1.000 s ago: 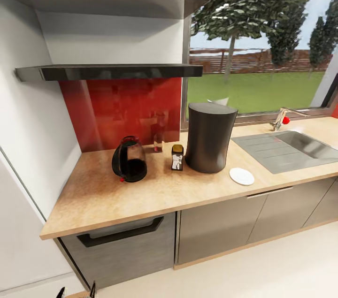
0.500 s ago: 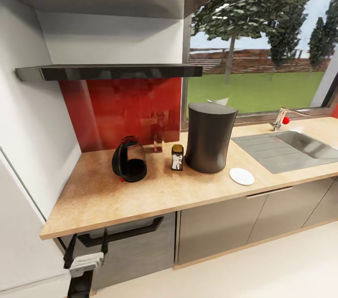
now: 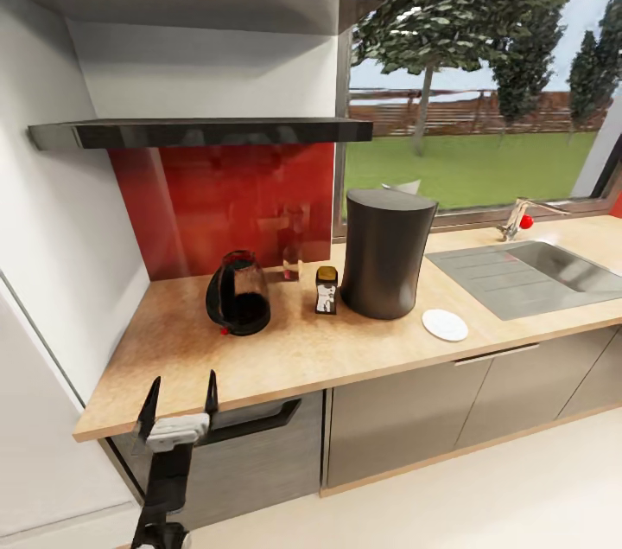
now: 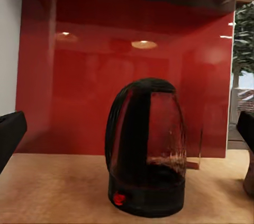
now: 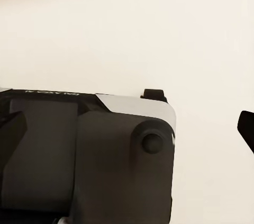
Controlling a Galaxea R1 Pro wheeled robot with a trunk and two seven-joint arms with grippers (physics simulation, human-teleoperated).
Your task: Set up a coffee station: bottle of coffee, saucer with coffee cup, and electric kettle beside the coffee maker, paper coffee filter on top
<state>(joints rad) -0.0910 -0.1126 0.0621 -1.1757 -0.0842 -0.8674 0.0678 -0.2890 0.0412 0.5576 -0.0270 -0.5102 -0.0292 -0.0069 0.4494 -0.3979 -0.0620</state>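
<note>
The left claw point(image 3: 180, 400) has risen higher at the desk's point(image 3: 285, 359) front edge, fingers spread open and empty. The kettle point(image 3: 238, 293), coffee jar point(image 3: 326, 289), coffee maker point(image 3: 386, 253) and saucer point(image 3: 445, 324) sit unmoved in a row. The right claw's point(image 5: 127, 126) state cannot be told.

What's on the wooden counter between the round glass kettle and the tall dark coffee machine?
In the head view, a small dark jar with a brown-gold cap stands between the kettle and the coffee machine.
</note>
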